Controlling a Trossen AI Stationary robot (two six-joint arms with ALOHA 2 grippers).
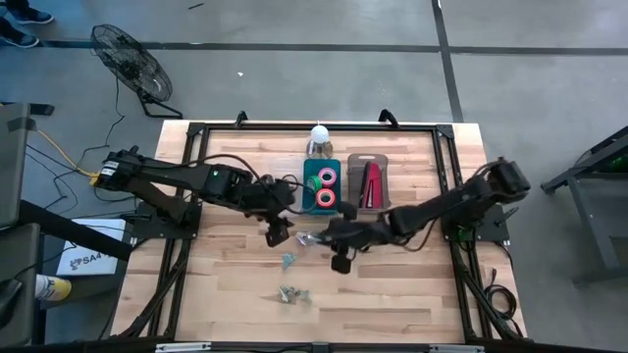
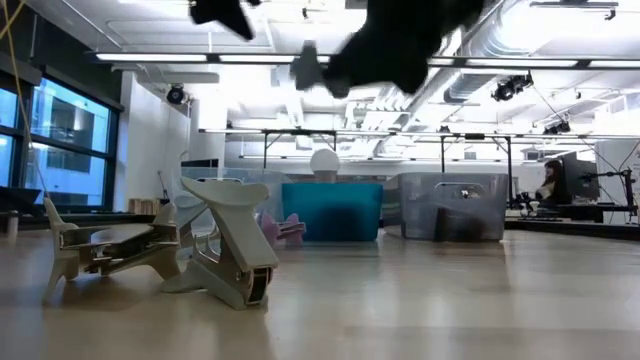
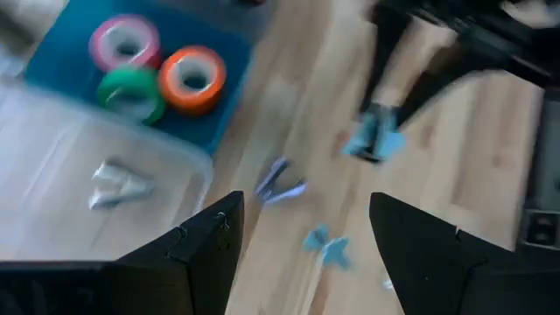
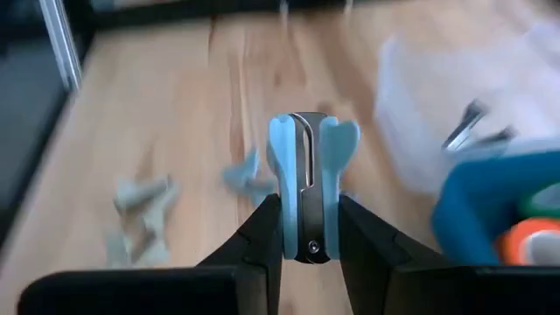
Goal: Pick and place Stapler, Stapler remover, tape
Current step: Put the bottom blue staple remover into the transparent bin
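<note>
- The right gripper (image 4: 304, 229) is clamped on a pale blue staple remover (image 4: 306, 188), its two dark fingers pressing the remover's sides, with the winged handles standing up past the fingertips.
- In the overhead view the right gripper (image 1: 316, 238) is over the middle of the table (image 1: 235, 294), just in front of the blue bin (image 1: 309, 176).
- The left gripper (image 3: 302, 236) has its fingers wide apart and holds nothing; from above it (image 1: 278, 230) sits just to the left of the right gripper, close by it.
- Beyond the right gripper, in the blue bin, lie the tape rolls (image 1: 325, 188): pink, green and orange-red.
- The red stapler (image 1: 372, 185) lies in the grey bin (image 1: 368, 160) beside the blue one, farther back and to the right of the right gripper.
- More staple removers (image 1: 291, 291) lie loose on the wood on the near side of both grippers.
- Another remover (image 3: 112, 185) rests in a clear tray (image 3: 52, 140) next to the blue bin, ahead of the left gripper.
</note>
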